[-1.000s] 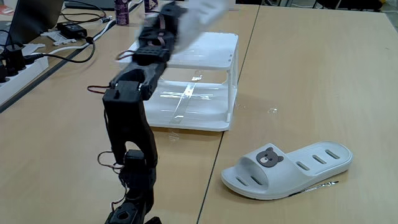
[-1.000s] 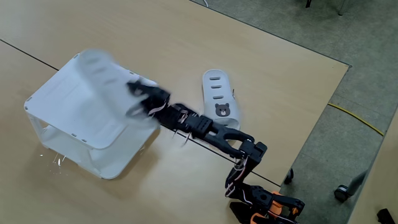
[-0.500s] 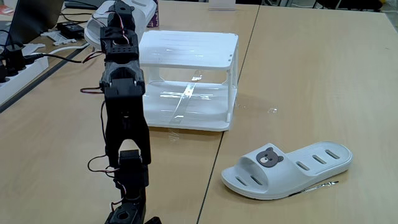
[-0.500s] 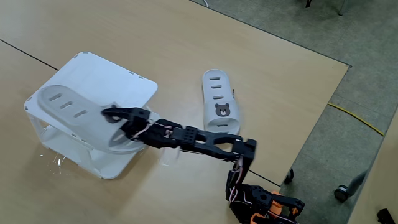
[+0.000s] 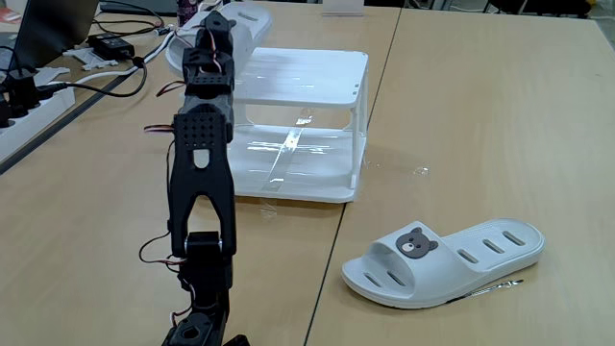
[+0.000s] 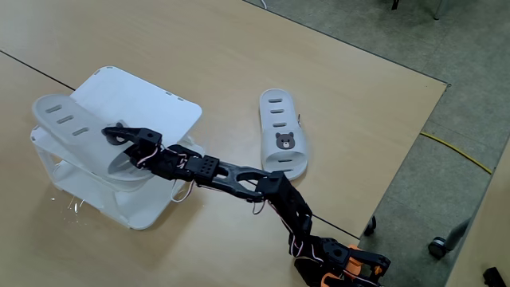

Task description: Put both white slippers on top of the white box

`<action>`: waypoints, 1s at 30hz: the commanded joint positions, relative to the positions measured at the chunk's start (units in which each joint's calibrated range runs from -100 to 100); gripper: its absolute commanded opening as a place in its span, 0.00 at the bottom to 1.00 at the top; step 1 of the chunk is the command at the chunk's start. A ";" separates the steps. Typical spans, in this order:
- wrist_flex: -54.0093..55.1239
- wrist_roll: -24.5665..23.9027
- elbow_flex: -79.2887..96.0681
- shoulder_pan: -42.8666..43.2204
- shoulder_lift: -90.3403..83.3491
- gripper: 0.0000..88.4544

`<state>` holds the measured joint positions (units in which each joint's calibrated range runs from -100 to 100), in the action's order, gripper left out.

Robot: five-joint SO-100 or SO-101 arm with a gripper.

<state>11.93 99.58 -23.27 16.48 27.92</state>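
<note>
One white slipper (image 6: 68,119) hangs over the left part of the white box (image 6: 151,100), its heel end sticking out past the box's edge. My gripper (image 6: 119,137) is shut on its strap end. In the low fixed view the gripper (image 5: 215,27) is high at the left end of the box, with the slipper (image 5: 252,17) at its top left corner. I cannot tell whether the slipper rests on the slatted top. The other white slipper (image 5: 442,259), with its bear badge up, lies flat on the table to the right of the box (image 6: 283,131).
Cables, a black adapter (image 5: 110,45) and a white power strip (image 5: 24,111) crowd the table's left side. A thin metal stick (image 5: 490,286) lies by the loose slipper. The table's edge (image 6: 414,143) drops to the floor at the right of the high view.
The arm has swung the held slipper across the box's top and reached further out. The slipper has shifted toward the box's far left corner. The loose slipper has stayed put.
</note>
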 commanded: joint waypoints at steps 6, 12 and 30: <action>0.41 0.42 -16.38 -1.68 4.10 0.01; 0.32 0.42 -15.48 -1.76 4.10 0.20; -17.97 0.42 5.81 -1.68 -19.04 0.26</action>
<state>-5.75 99.58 -22.37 15.21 23.71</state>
